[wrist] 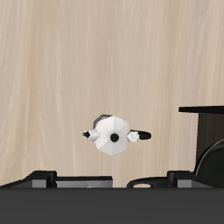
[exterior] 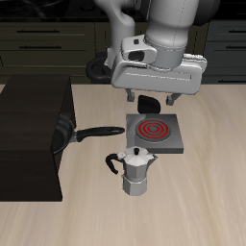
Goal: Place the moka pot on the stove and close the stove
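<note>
1. The table is pale wood grain, smooth and matte. A large black box sits on it, with a black pan at the box's edge, its long handle pointing toward the stove.
2. The stove is a flat grey square with a red spiral coil. Nothing stands on it, so both steps of the task are left to do.
3. My gripper hangs above the stove's back edge holding nothing. I think the fingers are apart, but the exterior view is too coarse to be sure.
4. The pot stands upright on the table just in front of the stove, nearer the front edge. It is faceted silver metal with a narrow waist, black knob and side handle.
</note>
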Controlling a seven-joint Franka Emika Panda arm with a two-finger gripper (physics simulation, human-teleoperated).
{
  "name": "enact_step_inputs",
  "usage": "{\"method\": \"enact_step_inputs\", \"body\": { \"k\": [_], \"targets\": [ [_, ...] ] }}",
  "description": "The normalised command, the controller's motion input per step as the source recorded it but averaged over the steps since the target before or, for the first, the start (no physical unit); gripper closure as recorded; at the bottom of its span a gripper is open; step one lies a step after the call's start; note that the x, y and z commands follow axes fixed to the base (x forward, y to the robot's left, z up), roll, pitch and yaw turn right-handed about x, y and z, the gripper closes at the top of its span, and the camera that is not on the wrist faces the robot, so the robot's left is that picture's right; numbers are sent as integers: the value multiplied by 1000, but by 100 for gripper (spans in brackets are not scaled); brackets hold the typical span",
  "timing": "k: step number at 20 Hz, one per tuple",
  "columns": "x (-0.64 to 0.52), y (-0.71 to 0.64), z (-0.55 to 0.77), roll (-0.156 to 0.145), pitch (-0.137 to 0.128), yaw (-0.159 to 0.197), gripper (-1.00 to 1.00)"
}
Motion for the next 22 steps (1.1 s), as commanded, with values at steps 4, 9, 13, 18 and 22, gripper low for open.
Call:
{"method": "enact_step_inputs", "body": {
  "k": [4, 9, 13, 18, 22],
  "targets": [
    [-39, -15, -197, 6, -23, -43, -100],
    [-252, 51, -159, 15, -59, -13, -100],
    [-238, 109, -175, 40, -56, 14, -100],
    [-233, 0, -194, 19, -53, 40, -100],
    [-87, -47, -170, -4, -63, 42, -100]
  ]
}}
